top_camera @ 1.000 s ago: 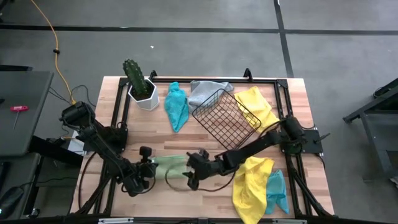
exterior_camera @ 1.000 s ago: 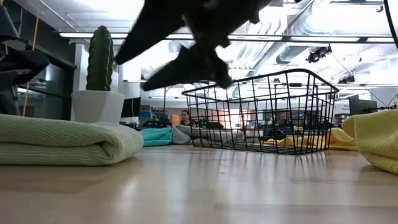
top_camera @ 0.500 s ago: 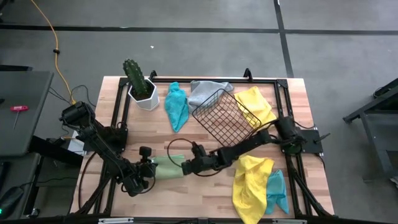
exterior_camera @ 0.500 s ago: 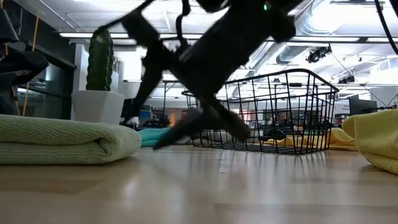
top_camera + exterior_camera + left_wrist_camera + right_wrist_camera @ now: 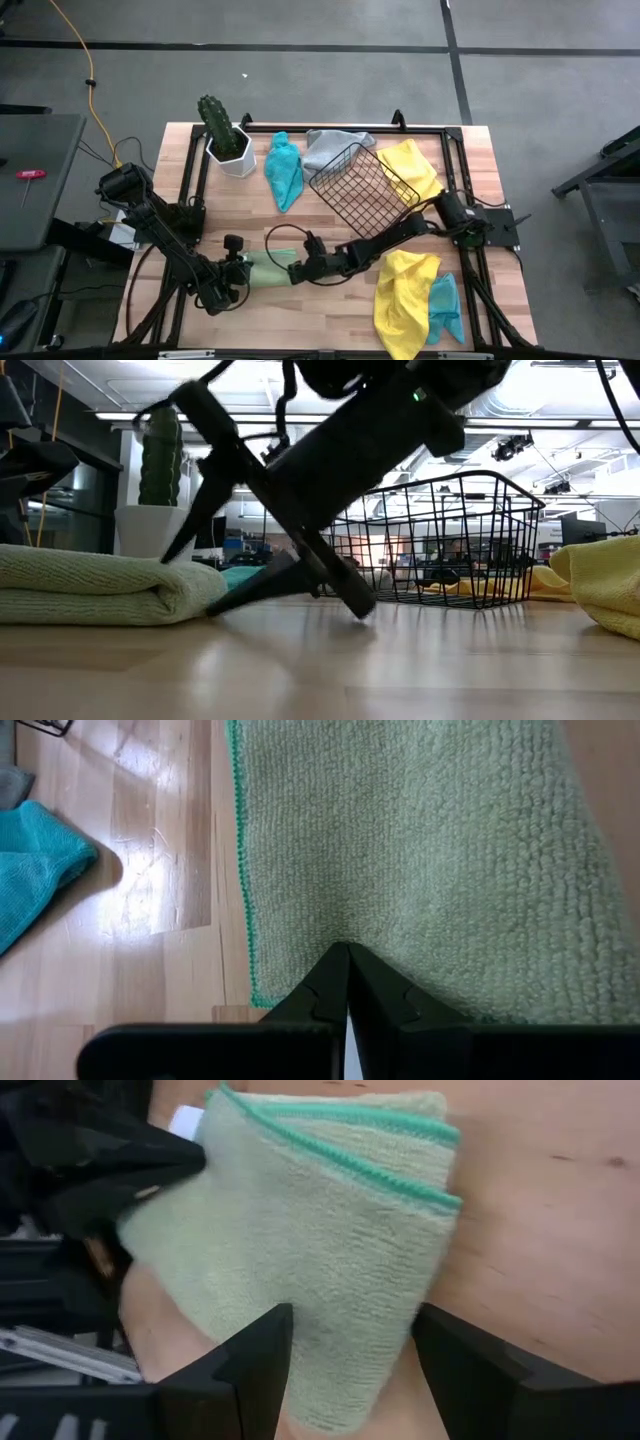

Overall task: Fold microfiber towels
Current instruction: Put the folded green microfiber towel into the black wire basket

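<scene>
No brand, label or readable writing shows on anything in these views.

Six microfiber towels can be counted in the high view. The light green towel (image 5: 268, 268) lies folded in the lower middle of the frame on the wooden table (image 5: 330, 315). A teal towel (image 5: 283, 170) and a grey towel (image 5: 330, 147) lie crumpled in the upper middle, with one yellow towel (image 5: 415, 170) to the right of the single black wire basket (image 5: 362, 188), which sits tilted between them. A second yellow towel (image 5: 402, 292) lies in the lower right, partly over a second teal towel (image 5: 446, 308). One cactus in a white pot (image 5: 226, 140) stands at the upper left of the table.

The left gripper (image 5: 347, 982) has its fingers pressed together at the near edge of the light green towel, whose green-stitched hem runs along one side; whether it pinches any cloth I cannot tell. The right gripper (image 5: 350, 1345) has its fingers partly open on either side of the folded green towel. In the low view one fingertip (image 5: 225, 604) rests on the table just beside the fold.
</scene>
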{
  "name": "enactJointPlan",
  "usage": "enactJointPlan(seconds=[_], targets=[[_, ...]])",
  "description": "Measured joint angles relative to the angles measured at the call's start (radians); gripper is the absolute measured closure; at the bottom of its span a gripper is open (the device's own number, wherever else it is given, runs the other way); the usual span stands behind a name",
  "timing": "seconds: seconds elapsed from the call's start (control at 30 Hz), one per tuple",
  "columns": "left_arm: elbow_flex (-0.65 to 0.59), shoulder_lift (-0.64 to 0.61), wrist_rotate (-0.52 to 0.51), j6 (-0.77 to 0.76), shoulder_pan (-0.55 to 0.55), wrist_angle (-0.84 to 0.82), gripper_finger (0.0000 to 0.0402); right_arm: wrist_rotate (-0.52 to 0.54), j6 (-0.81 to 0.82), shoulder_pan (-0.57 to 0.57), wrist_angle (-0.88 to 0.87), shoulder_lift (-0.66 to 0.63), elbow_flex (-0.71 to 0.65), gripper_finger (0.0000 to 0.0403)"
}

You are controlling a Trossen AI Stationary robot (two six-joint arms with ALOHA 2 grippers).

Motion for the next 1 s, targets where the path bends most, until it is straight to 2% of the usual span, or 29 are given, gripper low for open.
enactJointPlan(seconds=[0.27, 0.43, 0.57, 0.77, 0.87, 1.0], targets=[[0.0, 0.0, -0.002, 0.0, 0.0, -0.005, 0.0402, 0.025, 0.018, 0.0, 0.066, 0.024, 0.004, 0.0199], [-0.001, 0.001, -0.004, -0.002, 0.0, -0.004, 0.0402, 0.053, -0.068, 0.001, 0.111, 0.029, 0.002, 0.0206], [-0.001, 0.001, -0.005, -0.002, 0.0, 0.0, 0.0402, 0.074, -0.091, 0.001, 0.095, 0.029, 0.002, 0.0252], [-0.001, 0.001, -0.008, 0.0, 0.0, 0.028, 0.0402, 0.073, -0.233, 0.0, 0.113, 0.031, -0.001, 0.0383], [0.014, 0.001, 0.008, 0.007, -0.005, 0.015, 0.0401, 0.025, -0.292, -0.006, 0.108, 0.025, -0.002, 0.0387], [0.086, -0.033, 0.041, 0.042, -0.034, -0.012, 0.0401, 0.007, -0.392, -0.019, -0.016, -0.045, 0.006, 0.0398]])
